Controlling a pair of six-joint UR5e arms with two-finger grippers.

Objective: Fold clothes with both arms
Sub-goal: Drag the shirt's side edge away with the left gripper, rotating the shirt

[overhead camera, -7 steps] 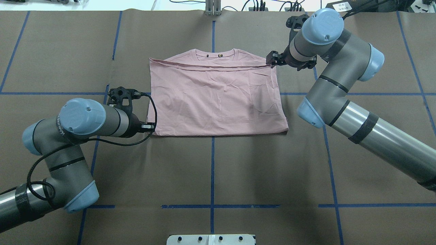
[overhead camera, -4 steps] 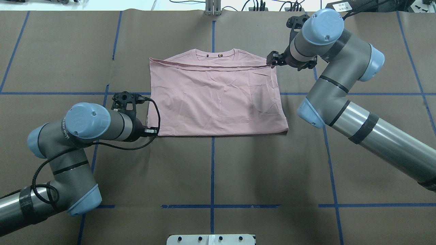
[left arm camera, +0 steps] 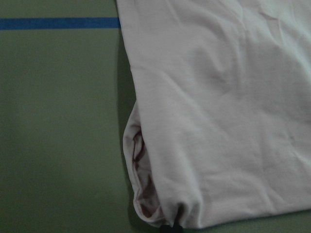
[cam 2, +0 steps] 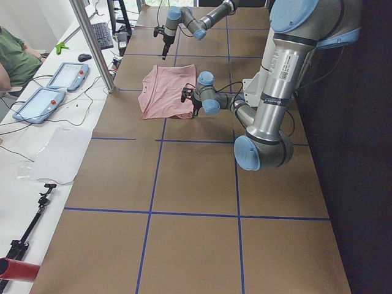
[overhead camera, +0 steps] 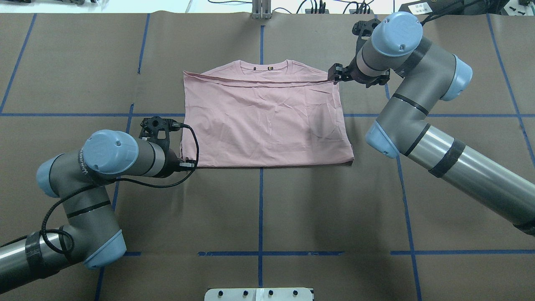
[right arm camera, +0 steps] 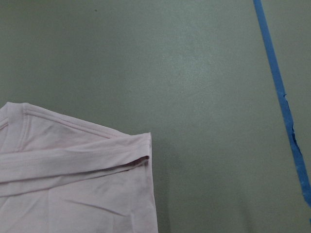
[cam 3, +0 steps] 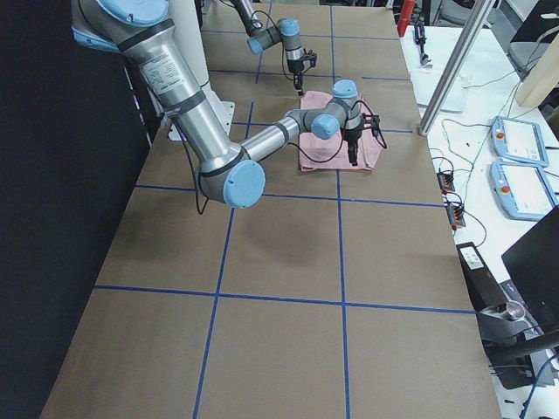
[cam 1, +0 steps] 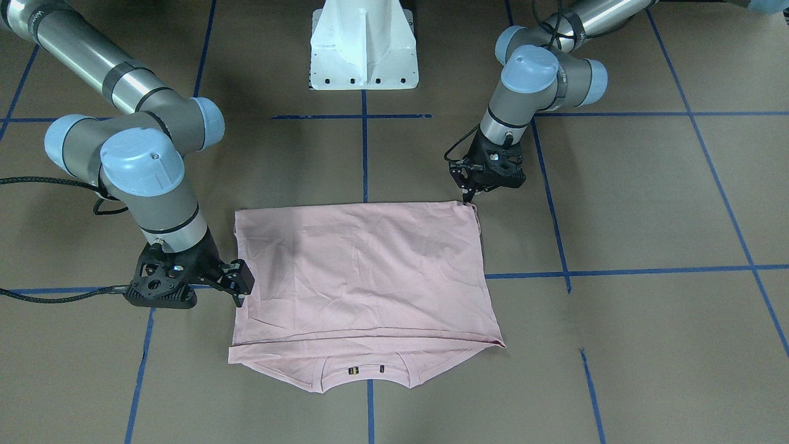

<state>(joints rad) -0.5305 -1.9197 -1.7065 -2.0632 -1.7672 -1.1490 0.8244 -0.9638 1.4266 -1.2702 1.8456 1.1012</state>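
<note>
The pale pink T-shirt [overhead camera: 267, 121] lies folded on the brown table, collar toward the far edge and its print hidden. My left gripper [overhead camera: 189, 164] stands at the shirt's near-left corner. In the left wrist view a single black fingertip [left arm camera: 172, 228] sits in the bunched corner cloth [left arm camera: 146, 194], so the jaws look shut on it. The front view shows this gripper [cam 1: 467, 197] pointing down onto that corner. My right gripper [overhead camera: 335, 74] hovers open beside the far-right corner, at the fold line. No fingers show in the right wrist view, only that shirt corner [right arm camera: 136, 155].
The white pedestal [cam 1: 363, 43] stands at the robot's side of the table. Blue tape lines [overhead camera: 260, 209] cross the brown paper. Beyond the far edge is a white bench with tablets [cam 2: 37, 104], cables and a seated person [cam 2: 12, 58].
My left arm has shifted slightly nearer and to the right, closing its gripper at the shirt's near-left corner. The right arm and the shirt have barely moved.
</note>
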